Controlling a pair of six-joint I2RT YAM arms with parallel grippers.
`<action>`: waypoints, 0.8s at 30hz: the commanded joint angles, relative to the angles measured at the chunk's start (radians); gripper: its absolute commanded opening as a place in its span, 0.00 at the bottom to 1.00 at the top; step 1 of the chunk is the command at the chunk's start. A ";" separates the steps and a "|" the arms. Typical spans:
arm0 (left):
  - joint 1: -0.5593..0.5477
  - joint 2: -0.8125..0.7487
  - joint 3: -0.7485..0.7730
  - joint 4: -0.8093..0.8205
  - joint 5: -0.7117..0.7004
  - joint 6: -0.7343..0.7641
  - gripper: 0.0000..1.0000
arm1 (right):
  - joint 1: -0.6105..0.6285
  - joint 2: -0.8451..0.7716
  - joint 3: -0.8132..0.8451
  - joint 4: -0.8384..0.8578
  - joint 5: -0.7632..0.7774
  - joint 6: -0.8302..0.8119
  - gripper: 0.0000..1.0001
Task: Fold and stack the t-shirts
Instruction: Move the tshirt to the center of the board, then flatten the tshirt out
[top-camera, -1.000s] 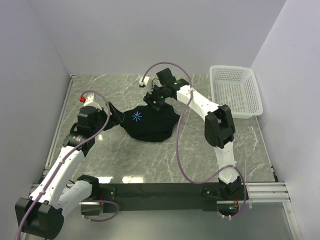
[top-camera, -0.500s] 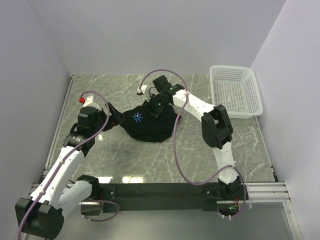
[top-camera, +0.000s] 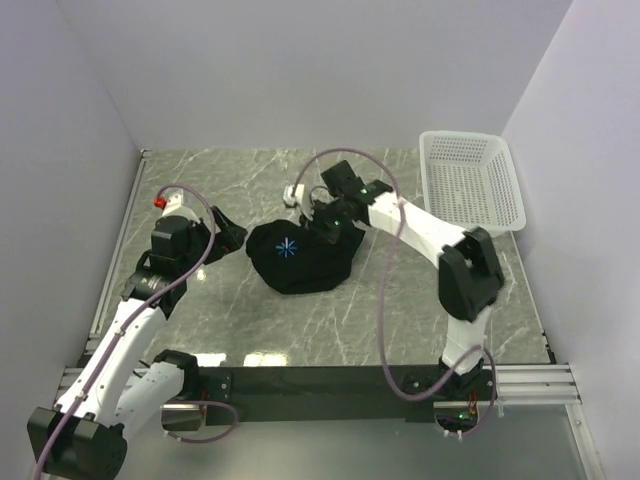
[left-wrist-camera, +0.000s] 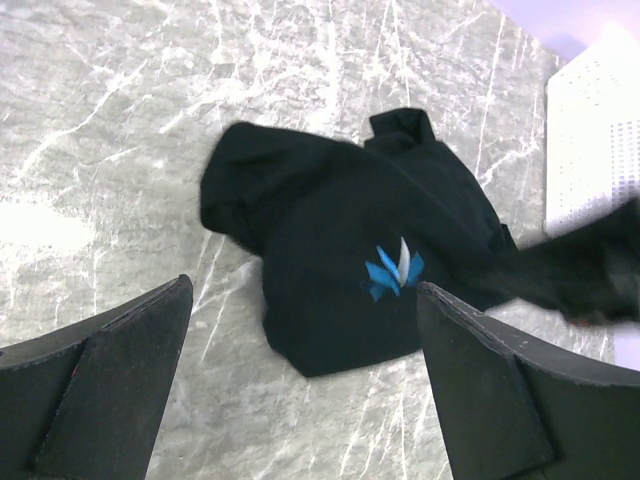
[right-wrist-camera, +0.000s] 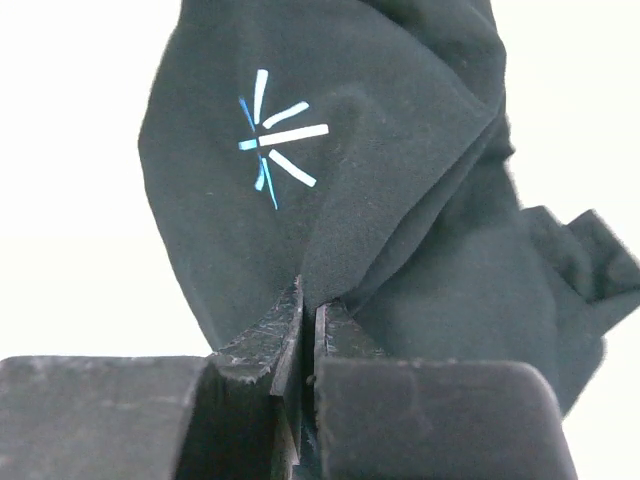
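The grey marble table (top-camera: 250, 330) fills most of my overhead view, walled in by pale panels on three sides. My two arms reach in from the near edge, the left one bent up along the left side and the right one stretched across toward the middle. The white perforated basket (top-camera: 461, 134) sits at the far right corner, well apart from the cloth. The black t-shirt (top-camera: 300, 262) lies bunched in a rumpled heap around the middle of the table, unfolded, with one sleeve poking out on the side away from the left wrist camera (left-wrist-camera: 400, 125). The right gripper (top-camera: 322, 222) is down on the far right edge of that heap. In its wrist view the right gripper (right-wrist-camera: 308, 315) has its jaws clenched tight on a fold of the black cloth, which fans out away from the pinch. The left gripper (top-camera: 228, 235) hangs near the shirt's left edge. From the left wrist I see the left gripper (left-wrist-camera: 305, 285) spread wide and grasping nothing, the shirt lying beyond the fingers (left-wrist-camera: 120, 370). The small light-blue starburst logo (top-camera: 287, 248) faces up on the left half of the heap.
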 joint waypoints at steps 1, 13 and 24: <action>0.005 -0.021 -0.005 0.020 0.011 0.001 0.99 | 0.060 -0.171 -0.157 -0.060 -0.062 -0.253 0.00; 0.005 0.041 -0.026 0.032 0.221 0.021 0.99 | 0.206 -0.380 -0.541 -0.034 0.102 -0.402 0.38; 0.005 0.113 -0.115 0.066 0.295 -0.065 0.99 | 0.030 -0.489 -0.431 -0.115 -0.086 -0.249 0.56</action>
